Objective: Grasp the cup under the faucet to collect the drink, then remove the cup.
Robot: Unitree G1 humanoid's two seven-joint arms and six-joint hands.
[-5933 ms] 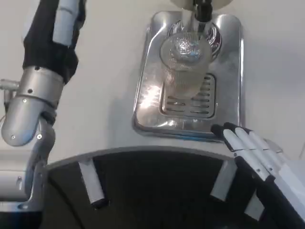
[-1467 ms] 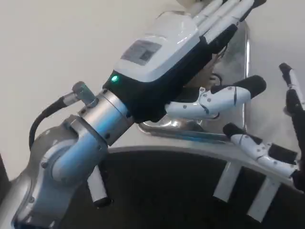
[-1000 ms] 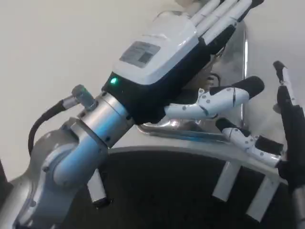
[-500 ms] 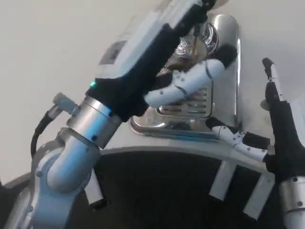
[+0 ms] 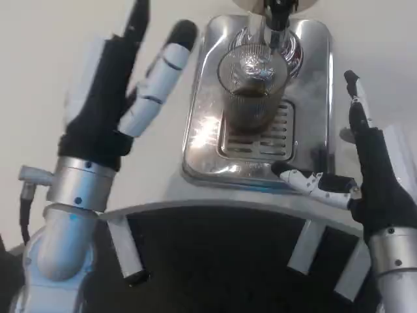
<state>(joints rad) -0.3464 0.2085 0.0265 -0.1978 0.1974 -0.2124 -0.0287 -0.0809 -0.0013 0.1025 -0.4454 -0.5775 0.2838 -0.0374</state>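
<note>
A ribbed clear cup (image 5: 253,88) stands upright on the steel drip tray (image 5: 202,140) under the black faucet (image 5: 278,12); dark drink fills its lower part. My left hand (image 5: 120,91) is raised to the left of the tray, palm side toward the cup, fingers spread and holding nothing. It is clear of the cup. My right hand (image 5: 365,163) stands to the right of the tray's front corner, fingers pointing up and its thumb reaching left along the tray's front edge. It holds nothing.
The tray's slotted grate (image 5: 260,140) lies in front of the cup. The curved table edge (image 5: 215,208) runs across below the tray, with dark space and white struts (image 5: 124,251) beneath it. Bare white tabletop lies left of my left hand.
My left hand has drawn back from over the tray to its left side, uncovering the cup, which now holds dark drink. My right hand has moved beside the tray.
</note>
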